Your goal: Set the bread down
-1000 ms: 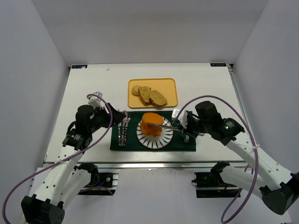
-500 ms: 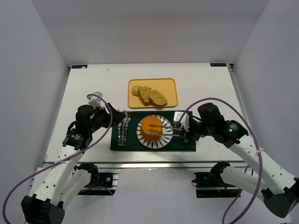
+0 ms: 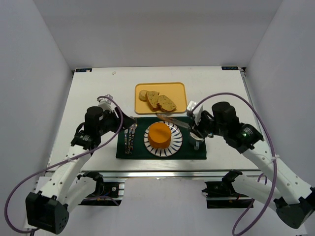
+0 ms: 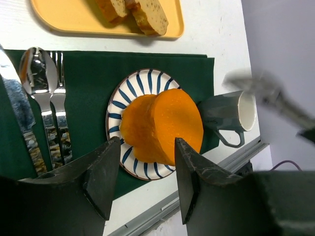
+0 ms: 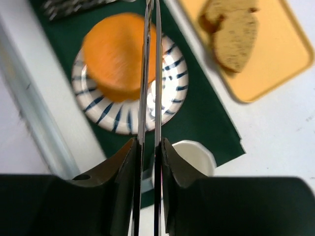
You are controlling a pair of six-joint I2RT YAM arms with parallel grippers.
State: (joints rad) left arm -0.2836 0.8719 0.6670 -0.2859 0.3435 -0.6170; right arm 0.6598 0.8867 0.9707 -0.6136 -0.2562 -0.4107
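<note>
Orange bread (image 3: 160, 134) on plate (image 3: 177, 141); right end effector (image 5: 147, 144) clamps tongs (image 5: 157, 73), left end effector (image 4: 145, 147) wide.

We had a white table (image 3: 96, 91) boxed in by plain pale walls: one behind it (image 3: 157, 29), one either side, soft even light over it.
</note>
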